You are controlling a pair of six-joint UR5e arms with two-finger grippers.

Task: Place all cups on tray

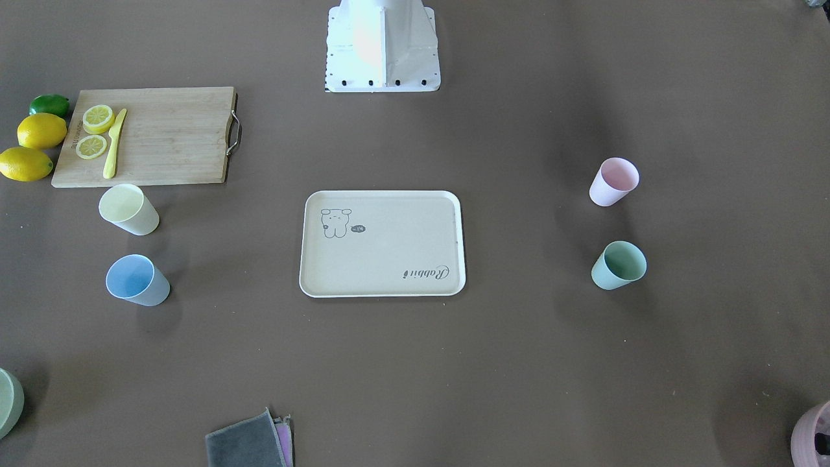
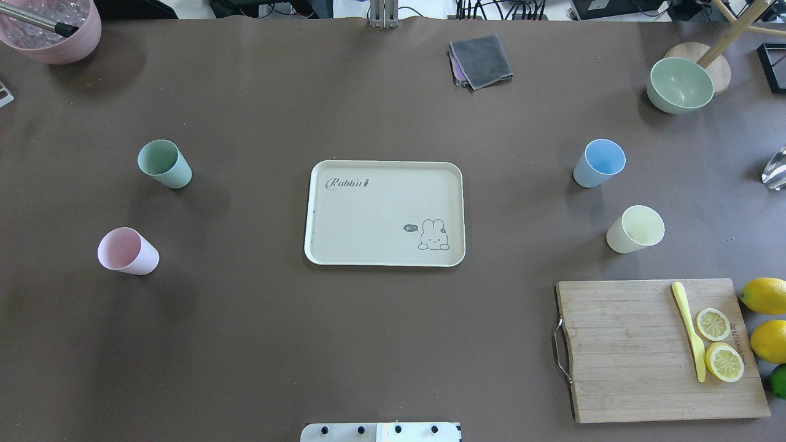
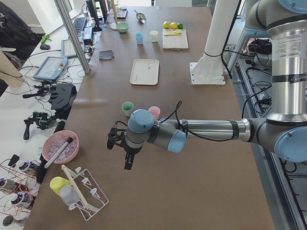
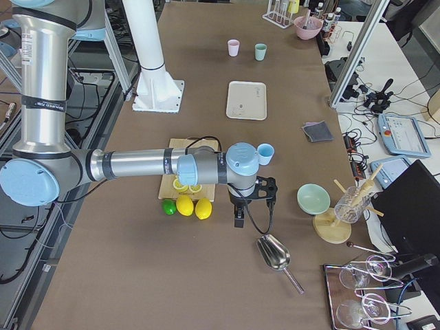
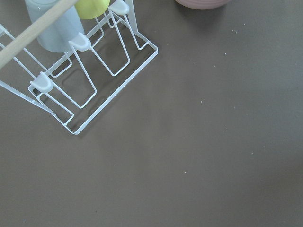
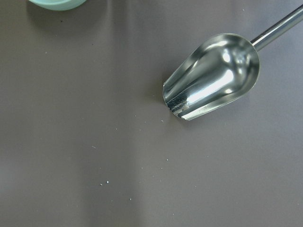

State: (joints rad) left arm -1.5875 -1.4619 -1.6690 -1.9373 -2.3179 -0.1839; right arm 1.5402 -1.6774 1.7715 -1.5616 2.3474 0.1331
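Nearer left claw (image 3: pixel 127 162): pink cup (image 2: pixel 128 250), mint cup (image 2: pixel 164 163); nearer right claw (image 4: pixel 238 218): blue cup (image 2: pixel 599 162), yellow cup (image 2: pixel 635 229). Both are empty.

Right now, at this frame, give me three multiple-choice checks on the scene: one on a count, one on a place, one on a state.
1. How many cups stand on the tray?
A. none
B. two
C. four

2. Where is the yellow cup?
A. on the tray
B. on the table, near the cutting board
C. on the cutting board

3. How does the pink cup stand?
A. upright, mouth up
B. lying on its side
C. upside down

Answers:
1 A: nothing stands on the tray, and all four cups are out on the table.
2 B: brown table shows between the yellow cup and the cutting board.
3 A: the overhead view looks into the pink cup's open mouth.
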